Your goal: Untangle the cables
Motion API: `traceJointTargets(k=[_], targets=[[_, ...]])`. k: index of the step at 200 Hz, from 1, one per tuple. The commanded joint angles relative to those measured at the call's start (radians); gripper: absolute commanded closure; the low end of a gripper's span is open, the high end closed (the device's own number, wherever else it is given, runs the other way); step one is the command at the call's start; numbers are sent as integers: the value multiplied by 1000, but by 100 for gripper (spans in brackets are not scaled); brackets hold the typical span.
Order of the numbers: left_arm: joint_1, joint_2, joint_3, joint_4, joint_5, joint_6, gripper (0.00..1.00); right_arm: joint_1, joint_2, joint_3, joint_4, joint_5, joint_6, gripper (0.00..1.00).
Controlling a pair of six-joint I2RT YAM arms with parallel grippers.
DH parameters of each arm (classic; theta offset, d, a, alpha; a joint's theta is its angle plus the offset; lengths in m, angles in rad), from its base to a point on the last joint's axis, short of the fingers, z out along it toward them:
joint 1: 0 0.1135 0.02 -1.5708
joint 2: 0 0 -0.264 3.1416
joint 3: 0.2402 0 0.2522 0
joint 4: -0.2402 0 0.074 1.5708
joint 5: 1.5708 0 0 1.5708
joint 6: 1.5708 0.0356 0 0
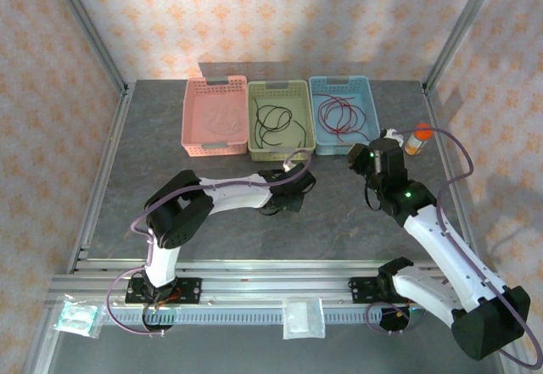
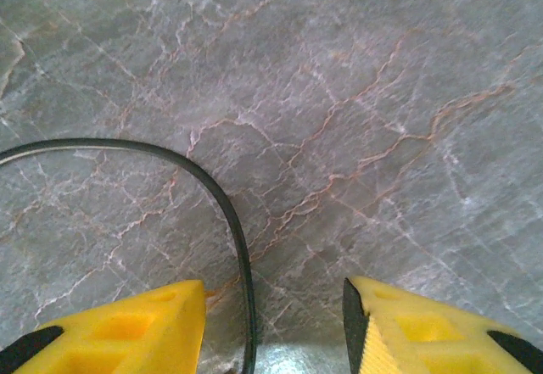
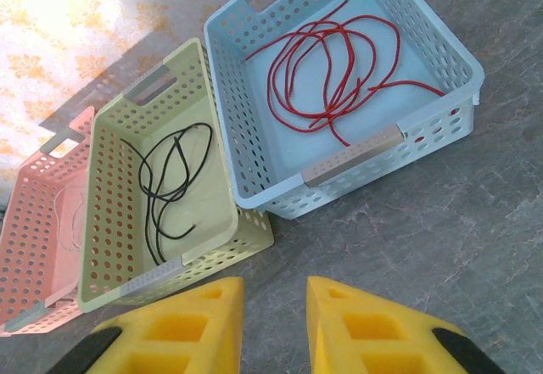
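In blue bskt (image 3: 407,149), looped red cable (image 3: 338,101)

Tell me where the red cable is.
In the top view, the red cable lies coiled inside the blue basket, the rightmost of three, beside the green basket holding a black cable.

Black cable (image 2: 210,186) cut off at left and bottom edges, both ends unseen

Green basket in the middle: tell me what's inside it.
One thin black cable lies in loose loops on the floor of the pale green perforated plastic basket; nothing else is visible inside. The basket's near wall hides a strip of the floor behind it.
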State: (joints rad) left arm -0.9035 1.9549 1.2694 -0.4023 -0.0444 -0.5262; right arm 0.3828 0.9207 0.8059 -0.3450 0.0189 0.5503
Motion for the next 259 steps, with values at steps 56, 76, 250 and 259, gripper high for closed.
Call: traceJointTargets(k=[56, 76, 250, 259], targets=[[12, 33, -4, -21, -21, -29, 60, -2, -19, 30, -22, -5, 17, 75], [11, 39, -15, -30, -41, -32, 67, -2, -18, 35, -20, -8, 19, 75], [58, -412, -81, 127, 49, -15, 100, -2, -35, -122, 187, -202, -37, 58], [74, -440, -88, 148, 80, -22, 100, -3, -36, -136, 221, -242, -41, 57]])
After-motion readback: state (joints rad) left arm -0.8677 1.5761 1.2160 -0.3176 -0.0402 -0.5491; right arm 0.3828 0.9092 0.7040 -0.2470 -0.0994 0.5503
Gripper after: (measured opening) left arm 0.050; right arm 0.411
